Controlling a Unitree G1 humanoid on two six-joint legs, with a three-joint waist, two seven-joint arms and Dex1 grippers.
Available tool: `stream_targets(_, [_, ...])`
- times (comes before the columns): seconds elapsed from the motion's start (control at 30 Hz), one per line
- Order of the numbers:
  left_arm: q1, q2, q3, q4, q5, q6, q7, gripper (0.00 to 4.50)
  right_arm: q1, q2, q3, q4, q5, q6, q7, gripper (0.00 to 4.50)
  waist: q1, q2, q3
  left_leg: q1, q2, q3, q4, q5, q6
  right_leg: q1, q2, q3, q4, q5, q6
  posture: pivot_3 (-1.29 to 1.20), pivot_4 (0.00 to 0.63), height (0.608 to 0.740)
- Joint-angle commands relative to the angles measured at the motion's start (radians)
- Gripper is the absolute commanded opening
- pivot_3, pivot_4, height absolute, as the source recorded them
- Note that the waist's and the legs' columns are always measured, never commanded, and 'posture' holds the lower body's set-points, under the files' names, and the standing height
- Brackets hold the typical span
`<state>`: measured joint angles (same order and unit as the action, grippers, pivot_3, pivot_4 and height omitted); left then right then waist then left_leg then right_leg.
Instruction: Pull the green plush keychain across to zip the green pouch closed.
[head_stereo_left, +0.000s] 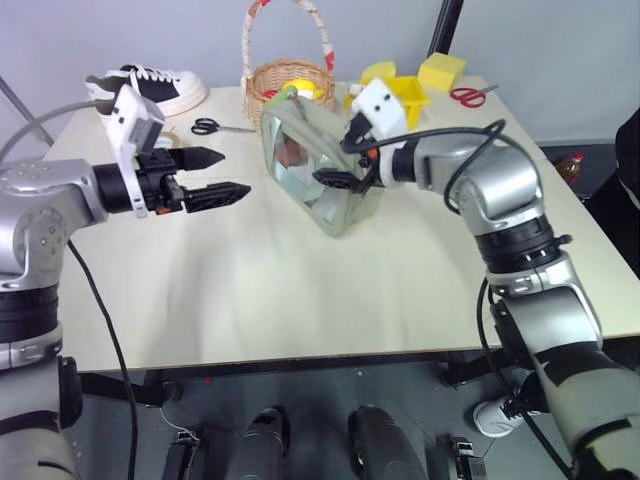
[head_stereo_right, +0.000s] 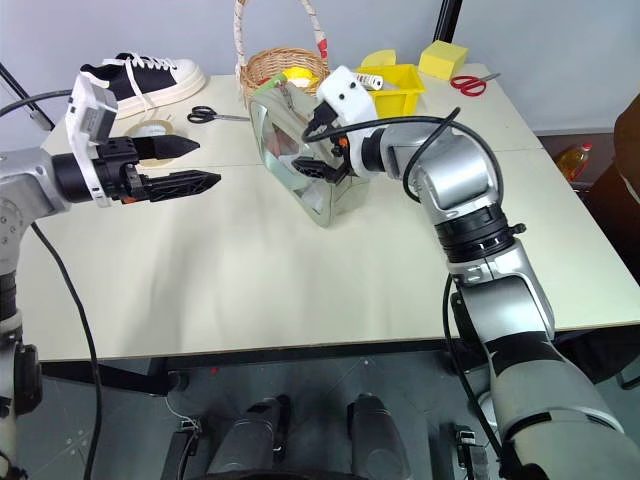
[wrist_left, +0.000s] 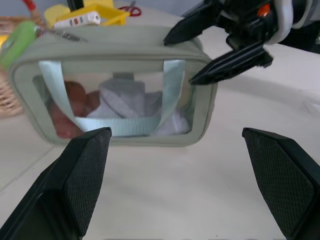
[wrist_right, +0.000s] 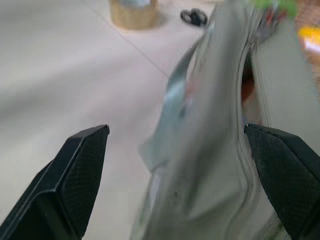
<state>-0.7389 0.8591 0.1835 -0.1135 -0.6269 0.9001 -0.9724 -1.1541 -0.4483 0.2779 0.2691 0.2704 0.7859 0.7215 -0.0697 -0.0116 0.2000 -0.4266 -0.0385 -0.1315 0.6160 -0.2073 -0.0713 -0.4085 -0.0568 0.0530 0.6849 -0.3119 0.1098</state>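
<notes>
While the green pouch (head_stereo_left: 318, 170) stands on its narrow side near the middle of the desk (head_stereo_left: 300, 290), clear window and pale strap facing the robot's left, its zipper along the top looks not yet closed, a gap showing in the right wrist view. Both arms flank it, which suits a brace-and-pull: the right end effector (head_stereo_left: 345, 172) hovers at the pouch's near top corner with its two fingers spread wide on either side of the fabric, gripping nothing, probably to pin that end down. Off to the other side, the left end effector (head_stereo_left: 215, 176) hangs well apart from the pouch, its fingers likewise parted and empty, pointing at the window face. At the pouch's far end, by the wicker basket (head_stereo_left: 288, 80), sits the green plush keychain (wrist_left: 19, 44) on its thin chain, so the pull would have to run from there toward the robot. Behind the pouch stand a yellow bin (head_stereo_left: 405, 98) and yellow sponge (head_stereo_left: 441, 72); red-handled scissors (head_stereo_left: 467, 96) lie beyond, black-handled scissors (head_stereo_left: 218, 127) and a tape roll (head_stereo_right: 152, 130) to the left, a black-and-white sneaker (head_stereo_left: 150, 88) in the far corner. Reaching the keychain looks awkward, I judge, since the basket crowds that end and the right arm crosses the pouch's top.
</notes>
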Motion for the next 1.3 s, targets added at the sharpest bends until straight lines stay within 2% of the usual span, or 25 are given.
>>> stream_targets(0.03, [0.009,0.015,0.056,-0.058,-0.035,0.01,0.029,4.48,-0.047,0.011,0.012,0.037,-0.049,-0.084,0.05,4.25,0.0,0.0,0.0,0.0,0.0,0.0,0.0,0.0,0.0,0.0,0.0,0.0,0.0,0.0,0.0,0.0,0.15,0.74])
stream_targets(0.1, [0.017,0.017,0.063,-0.065,-0.042,0.013,0.042,4.5,-0.046,0.012,0.025,0.061,-0.076,-0.131,0.079,3.63,-0.001,0.0,0.0,0.0,0.0,0.0,0.0,0.0,0.0,0.0,0.0,0.0,0.0,0.0,0.0,0.0,0.15,0.74])
stream_targets(0.33, [0.027,0.03,0.071,-0.058,-0.05,0.007,0.064,4.5,-0.061,0.035,0.001,0.13,-0.125,-0.224,0.113,0.02,0.0,0.0,0.0,0.0,0.0,0.0,0.0,0.001,-0.001,0.0,0.0,0.0,0.0,0.0,0.0,0.0,0.15,0.74])
stream_targets(0.4, [0.028,0.037,0.072,-0.047,-0.045,-0.001,0.063,4.5,-0.06,0.034,0.003,0.145,-0.148,-0.329,0.133,0.02,-0.001,0.0,0.0,0.0,0.0,0.0,0.0,0.001,-0.001,0.0,0.0,0.0,0.0,0.0,0.0,0.0,0.15,0.74])
stream_targets(0.5, [0.019,0.054,0.075,-0.006,-0.035,-0.014,0.055,4.5,-0.046,0.032,-0.005,0.16,-0.174,-0.589,0.185,0.02,-0.003,0.0,0.0,0.0,0.0,0.0,0.0,0.001,-0.001,0.0,0.0,0.0,0.0,0.0,0.0,0.0,0.15,0.74])
stream_targets(0.6, [0.026,0.101,0.065,0.014,-0.03,-0.019,0.013,4.5,-0.026,-0.012,-0.004,0.199,-0.162,-0.807,0.356,0.02,-0.003,0.0,0.0,0.0,0.0,0.0,-0.001,0.001,-0.002,-0.001,0.0,0.0,0.0,0.0,0.0,0.0,0.15,0.74])
stream_targets(0.77, [0.017,0.146,0.059,0.056,-0.023,-0.041,-0.026,4.5,-0.023,-0.048,-0.033,0.316,-0.131,-0.972,0.546,0.02,0.0,0.0,0.0,0.0,0.0,0.0,-0.001,0.001,-0.002,0.0,0.0,0.0,-0.001,0.0,0.0,0.0,0.15,0.74])
stream_targets(0.87, [0.009,0.136,0.052,0.05,-0.03,-0.037,-0.02,4.5,0.007,-0.064,-0.018,0.355,-0.165,-1.043,0.588,0.02,0.0,0.0,0.0,0.001,0.0,-0.001,0.0,0.001,-0.002,0.001,0.0,-0.001,0.0,0.0,0.0,0.0,0.15,0.74])
stream_targets(1.17, [0.028,0.134,0.043,0.023,-0.031,-0.032,-0.027,4.5,0.097,-0.06,-0.019,0.238,-0.173,-0.931,0.57,0.02,-0.001,0.0,0.0,0.002,0.0,-0.001,0.0,0.002,-0.004,0.001,0.001,-0.001,0.002,0.0,0.0,0.0,0.15,0.74])
stream_targets(1.3, [0.008,0.136,0.029,0.046,-0.018,-0.042,-0.036,4.5,0.113,-0.08,-0.032,0.124,-0.153,-0.763,0.564,0.02,0.0,0.0,0.0,0.002,0.0,-0.001,0.0,0.003,-0.004,0.001,0.001,-0.001,0.002,0.001,-0.001,0.0,0.15,0.74])
